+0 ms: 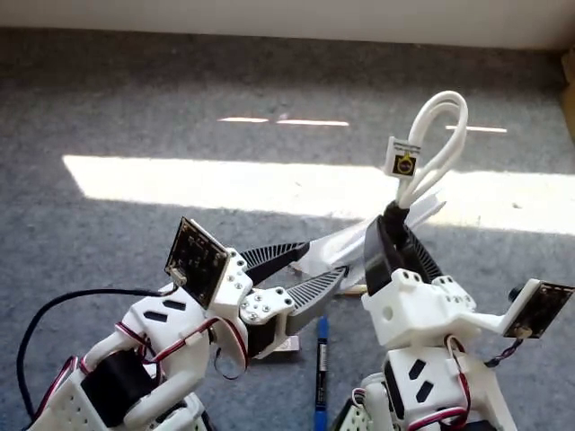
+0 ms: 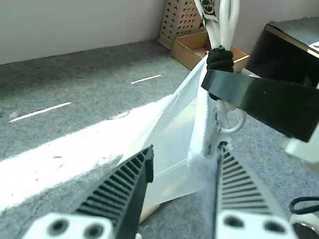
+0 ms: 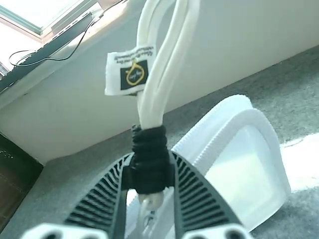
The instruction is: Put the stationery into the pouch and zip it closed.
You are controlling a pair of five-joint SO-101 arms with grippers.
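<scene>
Two arms meet at the pouch (image 1: 334, 254), low in the high view. Your right gripper (image 1: 393, 223) points forward and away from its base. Its jaws are clamped on the black binding (image 3: 148, 149) at the foot of the white cord loop (image 1: 440, 135). The loop stands upright above the fingers, and a small white tag (image 1: 403, 157) hangs on its side.

The pouch is see-through white with a thick white rim. It hangs from that cord and slants down toward the grey carpet (image 1: 135, 90). You cannot tell whether its low end touches the floor.

Your left gripper (image 1: 325, 258) comes in from the left arm's side with its jaws spread wide. In the left wrist view the pouch's low corner (image 2: 174, 144) lies between the two black ribbed fingers (image 2: 124, 184). One finger sits just beside the pouch's edge, but contact cannot be made out.

One blue pen (image 1: 321, 373) lies on the carpet between the two arm bases, outside the pouch, pointing roughly toward it. A tan end (image 2: 147, 214) shows under the pouch's low edge; what it is you cannot tell.

A band of sunlight crosses the carpet beyond the arms. A cardboard box (image 2: 199, 47) sits against the far wall.
</scene>
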